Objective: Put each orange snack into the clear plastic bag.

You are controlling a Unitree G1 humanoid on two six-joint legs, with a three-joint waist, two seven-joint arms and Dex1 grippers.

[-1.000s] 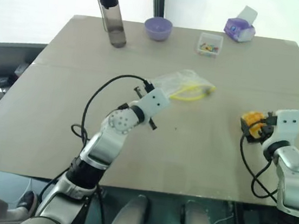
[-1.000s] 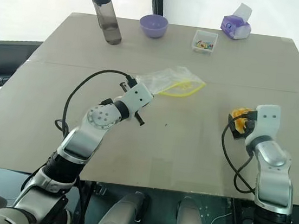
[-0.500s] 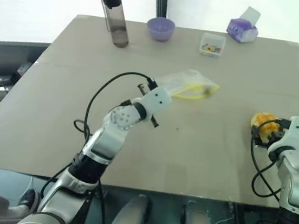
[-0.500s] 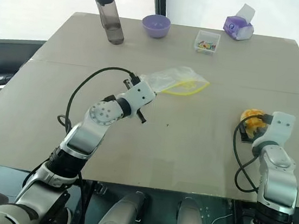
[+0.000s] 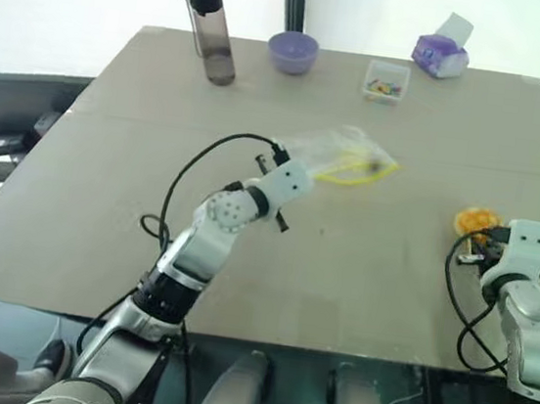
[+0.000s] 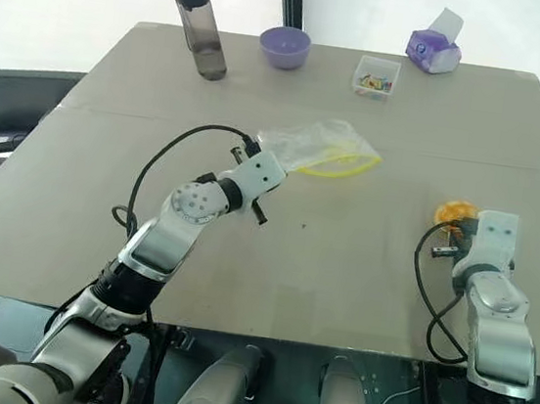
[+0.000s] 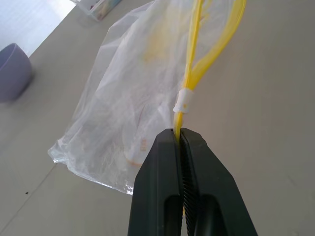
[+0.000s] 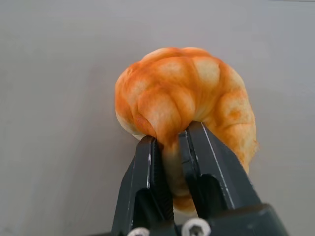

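Right gripper (image 8: 170, 142) pinching round yellow-orange bun (image 8: 184, 98); left gripper (image 7: 180, 135) pinching clear crinkly bag's (image 7: 133, 98) yellow seal; bagging still pending.

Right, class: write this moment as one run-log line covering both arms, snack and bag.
left gripper: shut on clear plastic bag seal strip | right gripper: jaws pinching orange snack | snack: on table, outside bag
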